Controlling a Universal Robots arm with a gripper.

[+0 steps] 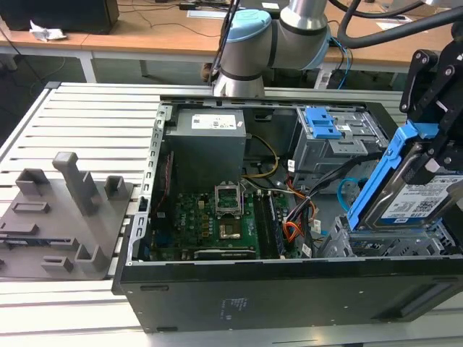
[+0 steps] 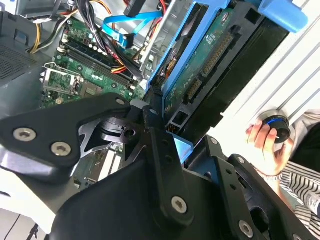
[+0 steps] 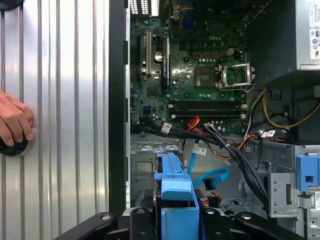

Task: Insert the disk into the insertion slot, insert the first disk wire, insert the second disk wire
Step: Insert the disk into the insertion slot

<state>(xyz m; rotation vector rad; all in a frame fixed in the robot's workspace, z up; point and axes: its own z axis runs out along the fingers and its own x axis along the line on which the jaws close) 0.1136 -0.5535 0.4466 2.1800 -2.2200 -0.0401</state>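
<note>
My gripper (image 1: 432, 137) is shut on the disk (image 1: 418, 201), a silver drive with a white-and-blue label in a bright blue caddy (image 1: 377, 181). The disk hangs tilted, its lower end just above the insertion slot (image 1: 376, 247), the low perforated bay at the exterior view's right. In the first wrist view the caddy (image 3: 173, 181) points toward the slot (image 3: 144, 167). The second wrist view shows the drive's connector side (image 2: 210, 65) between my fingers (image 2: 155, 137). The second disk wire (image 1: 346, 189), a light-blue flat cable (image 3: 211, 177) (image 2: 125, 22), loops loose beside the slot. Which lead is the first disk wire I cannot tell.
The open computer case (image 1: 289, 289) holds a motherboard (image 1: 217, 217), orange-and-black wires (image 1: 292, 230) and a taller cage with a blue latch (image 1: 322, 123). A grey fixture (image 1: 65, 210) stands at the exterior view's left. A person's hand (image 3: 15, 122) rests on a knob beside the case.
</note>
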